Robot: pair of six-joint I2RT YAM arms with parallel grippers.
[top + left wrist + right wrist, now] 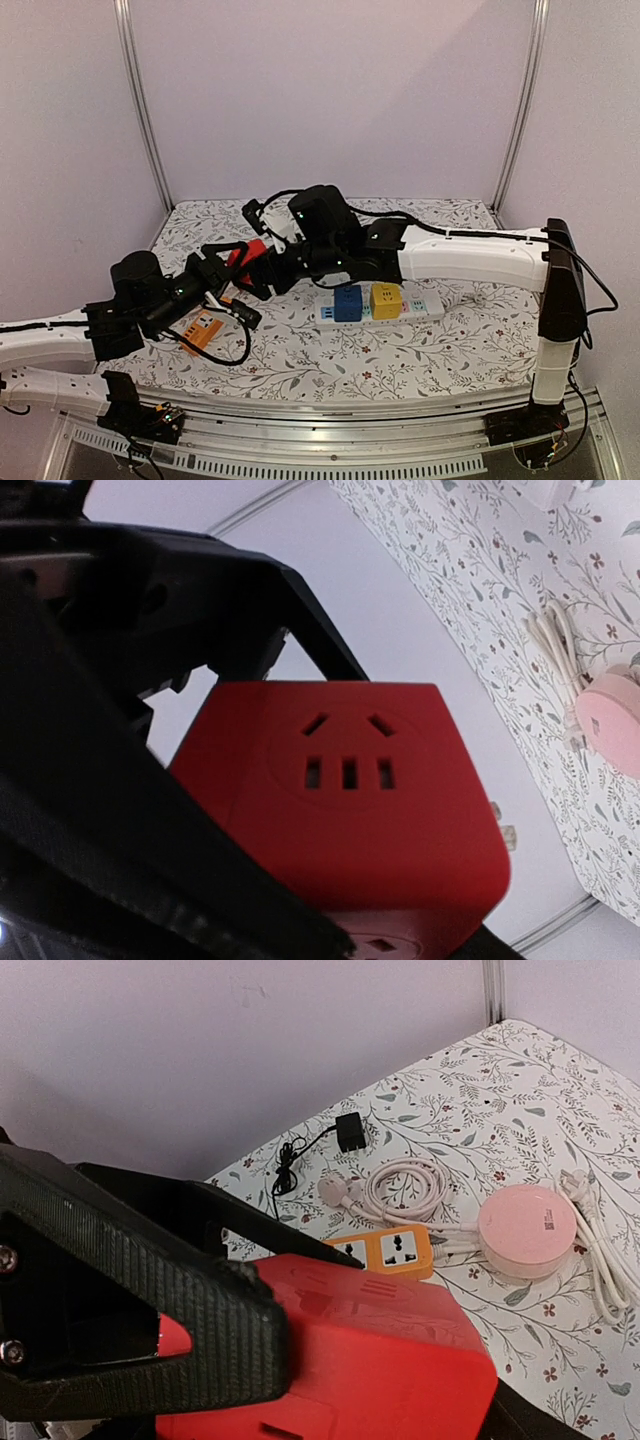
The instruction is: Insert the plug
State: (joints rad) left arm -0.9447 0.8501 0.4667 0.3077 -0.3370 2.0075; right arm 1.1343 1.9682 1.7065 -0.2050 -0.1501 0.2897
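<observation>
A red cube plug adapter [249, 254] hangs above the table's left middle, held by my left gripper. My left gripper [232, 270] is shut on it from the left. In the left wrist view the cube [345, 800] fills the lower middle of the frame, its socket face towards the camera. My right gripper [268, 263] is closing on it from the right. In the right wrist view a ribbed finger [150, 1320] is close to the cube [380, 1360]. A white power strip [425, 308] lies on the table to the right, with a blue cube [347, 302] and a yellow cube [386, 300] plugged in.
An orange socket strip [392, 1251], a pink round hub [527, 1230], a coiled white cable [405, 1188] and a black adapter [350, 1132] lie on the flowered cloth. The orange strip [203, 330] lies under the left arm. Walls close the back and sides.
</observation>
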